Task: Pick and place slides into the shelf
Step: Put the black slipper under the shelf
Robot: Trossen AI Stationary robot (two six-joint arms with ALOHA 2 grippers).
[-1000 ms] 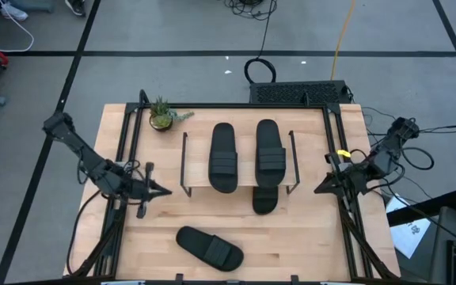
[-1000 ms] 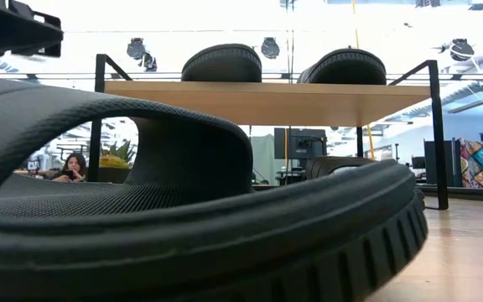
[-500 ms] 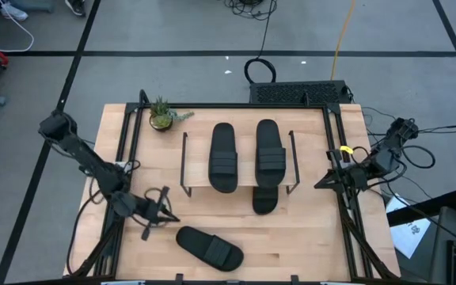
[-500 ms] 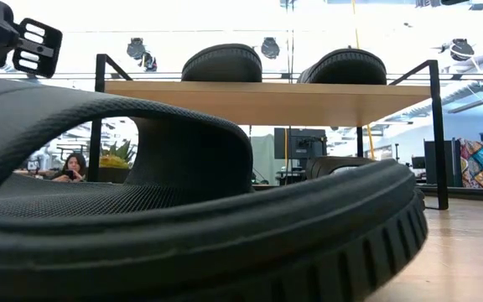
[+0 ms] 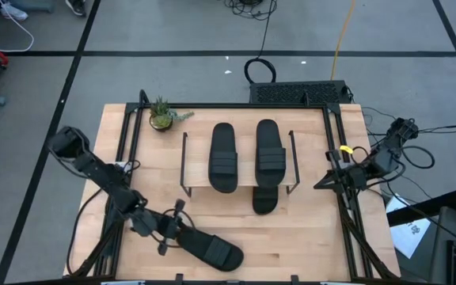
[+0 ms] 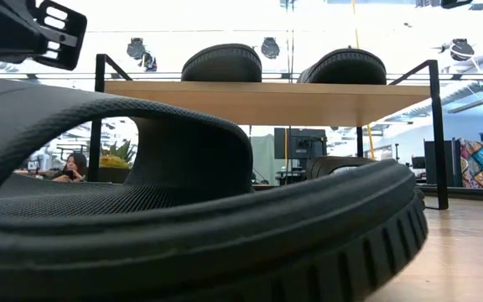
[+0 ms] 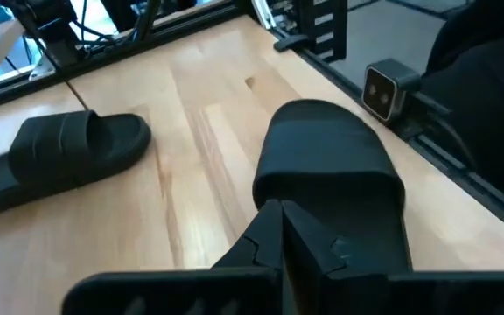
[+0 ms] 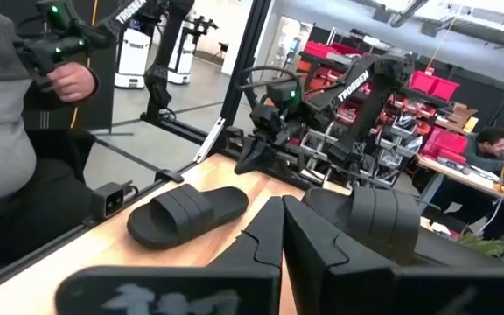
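done: two slides (image 5: 245, 156) on shelf (image 5: 199, 184) top | one under it | left: one at desk's (image 5: 307, 229) near edge | left gripper (image 5: 171, 227) beside it, fingers together | right gripper (image 5: 323, 186) at right edge, fingers together

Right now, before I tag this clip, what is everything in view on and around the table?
Slides on the shelf: two, black, side by side on the plank, and.
Slide under the shelf: one, black, toe poking out at the right front.
Slide on the table: one, black, near the front edge.
Shelf: one, light wood top, black wire legs, table centre.
Potted plant: one, green, back-left corner.
Left hand: dark, at the front slide's heel end.
Right hand: dark, fingers closed, at the table's right edge.
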